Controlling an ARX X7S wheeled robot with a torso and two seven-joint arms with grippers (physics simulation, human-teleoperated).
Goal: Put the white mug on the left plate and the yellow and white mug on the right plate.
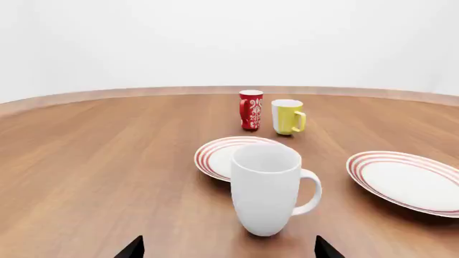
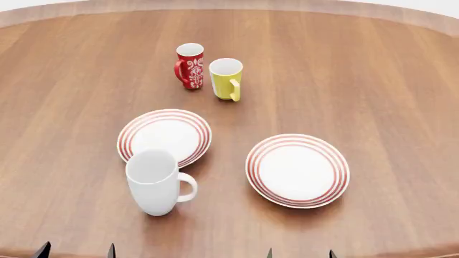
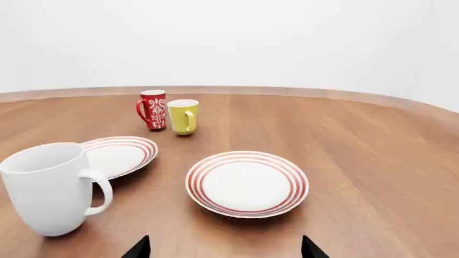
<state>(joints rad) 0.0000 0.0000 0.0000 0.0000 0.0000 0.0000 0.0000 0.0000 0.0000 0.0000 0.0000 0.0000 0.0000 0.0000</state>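
Brown wood runs under everything here: the table (image 2: 373,80) is bare apart from three mugs and two plates, and neither task mug is on a plate yet. I judge that I am at the very start, with the first reach not yet made.

The white mug (image 2: 155,183) stands upright on the near left, just near of the left plate (image 2: 164,135), handle turned right toward the right plate (image 2: 297,170). Whether its foot touches the plate's rim I cannot tell. The yellow mug (image 2: 226,78) stands upright at the far side, just right of the red mug (image 2: 190,65), its handle facing near; the two may or may not touch.

My left pincer (image 1: 228,248) shows only as two dark tips spread wide, empty, with the white mug straight ahead between them. My right pincer (image 3: 223,247) is likewise spread and empty, low at the near edge, facing the right plate.

Next, I think, the left arm should go forward and take the white mug by the body, keeping clear of the handle on its right. Then a short lift and a small carry to the far side should set it on the left plate's centre. The yellow mug should be for the right arm: a longer reach over the right plate, and a careful one, since the red mug stands so close beside it.
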